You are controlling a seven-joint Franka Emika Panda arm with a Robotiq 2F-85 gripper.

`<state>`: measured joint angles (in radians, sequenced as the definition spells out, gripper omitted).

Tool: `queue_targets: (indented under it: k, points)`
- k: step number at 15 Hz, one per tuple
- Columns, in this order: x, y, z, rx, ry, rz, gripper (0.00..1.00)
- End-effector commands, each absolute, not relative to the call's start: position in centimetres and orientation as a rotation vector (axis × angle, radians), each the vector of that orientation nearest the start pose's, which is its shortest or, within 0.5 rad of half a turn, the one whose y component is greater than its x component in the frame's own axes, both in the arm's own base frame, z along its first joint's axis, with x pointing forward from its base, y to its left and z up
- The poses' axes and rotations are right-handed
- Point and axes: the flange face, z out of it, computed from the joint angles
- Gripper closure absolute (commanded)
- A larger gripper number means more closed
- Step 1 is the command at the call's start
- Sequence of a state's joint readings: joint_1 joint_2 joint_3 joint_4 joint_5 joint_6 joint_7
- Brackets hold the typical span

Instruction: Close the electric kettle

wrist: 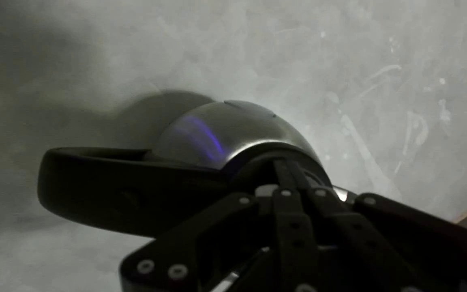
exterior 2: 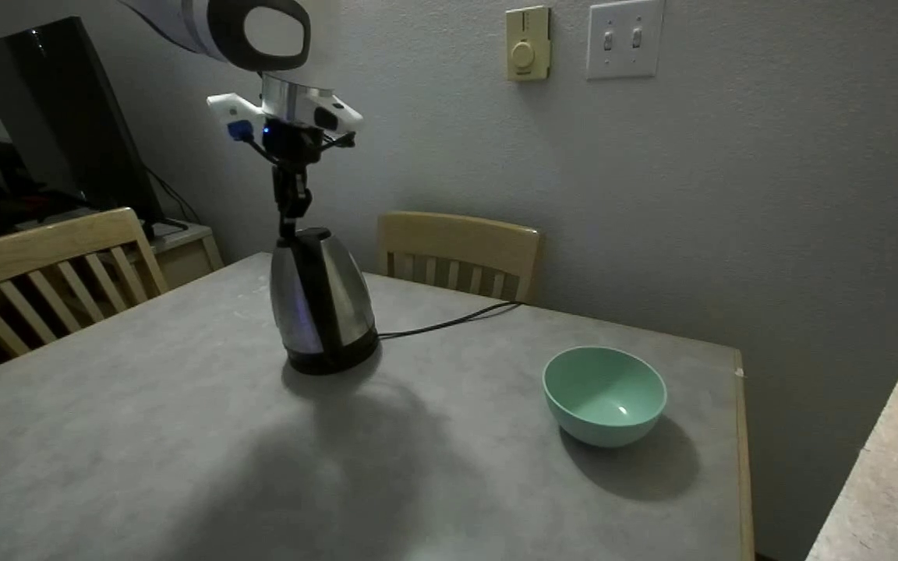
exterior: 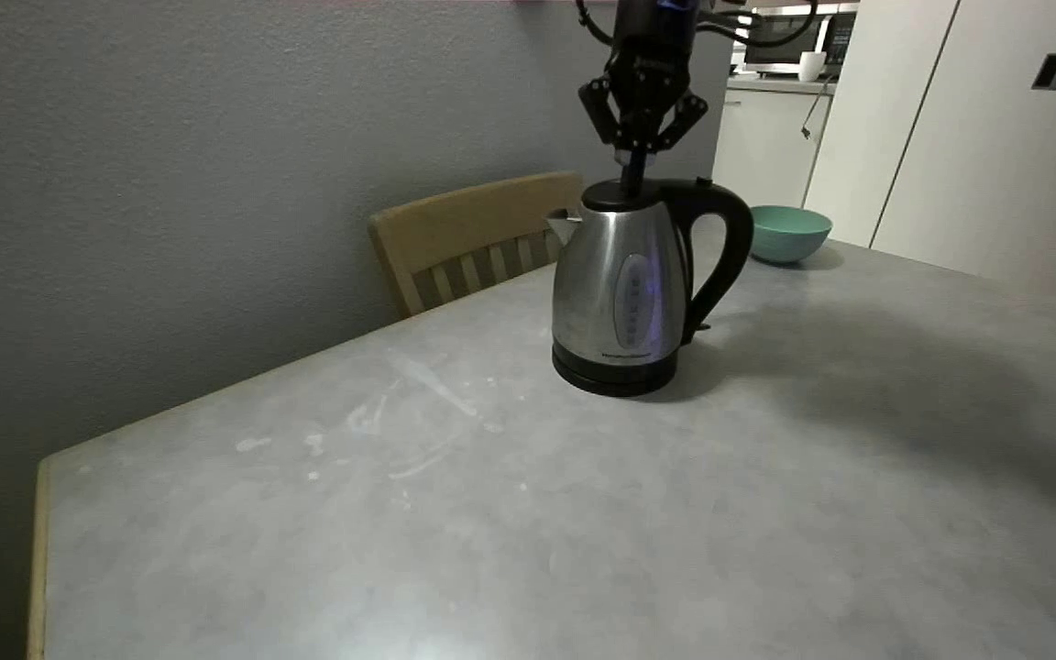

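The electric kettle (exterior: 597, 293) stands upright on the table, its shiny steel body over a black base. Its black handle (exterior: 737, 243) and spout (exterior: 563, 223) show in an exterior view. It also shows in an exterior view (exterior 2: 349, 292) and in the wrist view (wrist: 241, 123). The black lid (exterior: 603, 196) lies level across the kettle's top. My gripper (exterior: 632, 186) points straight down with its fingers together, the tips at the lid's top and seemingly touching it. In the wrist view the closed fingertips (wrist: 288, 164) hide part of the lid; nothing shows between them.
A teal bowl (exterior 2: 603, 397) stands on the grey table (exterior 2: 488, 467), on the kettle's handle side. A black cord (exterior 2: 449, 322) runs from the kettle's base to the table edge. Wooden chairs (exterior 2: 461, 234) (exterior 2: 51, 257) stand along the table edges, with a grey wall (exterior 2: 730, 195) behind.
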<state>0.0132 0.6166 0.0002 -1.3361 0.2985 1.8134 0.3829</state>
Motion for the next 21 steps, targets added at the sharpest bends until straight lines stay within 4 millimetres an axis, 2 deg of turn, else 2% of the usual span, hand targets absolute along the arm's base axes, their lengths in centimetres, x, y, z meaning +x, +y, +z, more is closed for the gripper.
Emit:
queue_targets:
  k: [1, 5, 9, 15, 21]
  points:
    - [71.7, 4.0, 34.5, -2.867, 0.629, 0.416, 1.0]
    - [71.6, 4.3, 36.3, -3.028, 0.517, 0.482, 1.0]
    - [71.9, 5.1, 37.9, -3.149, 0.412, 0.448, 1.0]
    - [72.5, 5.6, 39.6, -3.178, 0.325, 0.373, 1.0]
    - [73.5, 5.5, 40.5, -3.141, 0.348, 0.273, 1.0]
